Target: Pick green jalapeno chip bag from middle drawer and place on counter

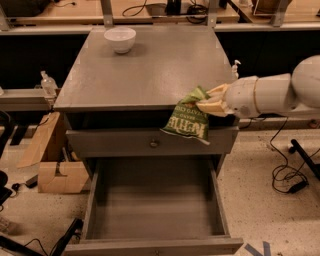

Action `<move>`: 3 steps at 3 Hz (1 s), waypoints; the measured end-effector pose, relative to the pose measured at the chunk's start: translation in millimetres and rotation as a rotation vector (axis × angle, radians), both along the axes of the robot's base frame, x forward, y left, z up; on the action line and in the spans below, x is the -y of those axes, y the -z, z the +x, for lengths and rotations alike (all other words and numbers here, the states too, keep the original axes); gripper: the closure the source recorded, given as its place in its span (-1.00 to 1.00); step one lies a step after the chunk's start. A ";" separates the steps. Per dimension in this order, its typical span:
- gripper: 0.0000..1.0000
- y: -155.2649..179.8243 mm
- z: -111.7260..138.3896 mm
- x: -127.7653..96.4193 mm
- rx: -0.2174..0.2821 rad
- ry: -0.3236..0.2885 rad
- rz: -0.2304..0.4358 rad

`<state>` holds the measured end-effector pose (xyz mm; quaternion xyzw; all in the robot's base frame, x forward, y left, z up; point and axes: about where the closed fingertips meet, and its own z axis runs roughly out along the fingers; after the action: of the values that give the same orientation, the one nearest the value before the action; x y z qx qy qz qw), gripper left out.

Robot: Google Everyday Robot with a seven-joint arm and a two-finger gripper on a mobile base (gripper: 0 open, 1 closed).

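Note:
My gripper (209, 100) is shut on the top edge of the green jalapeno chip bag (188, 121). The bag hangs in the air in front of the counter's (150, 70) front right edge, above the top drawer front. The white arm reaches in from the right. The middle drawer (155, 200) is pulled out below, and its grey bottom is bare.
A white bowl (120, 39) stands at the counter's back left. The top drawer front with a brass knob (154, 143) is closed. Cardboard boxes (52, 165) lie on the floor at the left. Cables (287, 175) lie on the floor at the right. A wooden tabletop (150, 10) runs behind.

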<state>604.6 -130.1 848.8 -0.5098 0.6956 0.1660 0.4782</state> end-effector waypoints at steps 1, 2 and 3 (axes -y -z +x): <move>1.00 -2.2 -21.6 -4.6 -0.048 -0.078 -0.011; 1.00 -6.2 -19.9 -5.6 -0.045 -0.080 -0.014; 1.00 -24.3 -10.9 -8.6 -0.031 -0.078 -0.024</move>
<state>593.7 -121.4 873.1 -0.5396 0.6845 0.1840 0.4542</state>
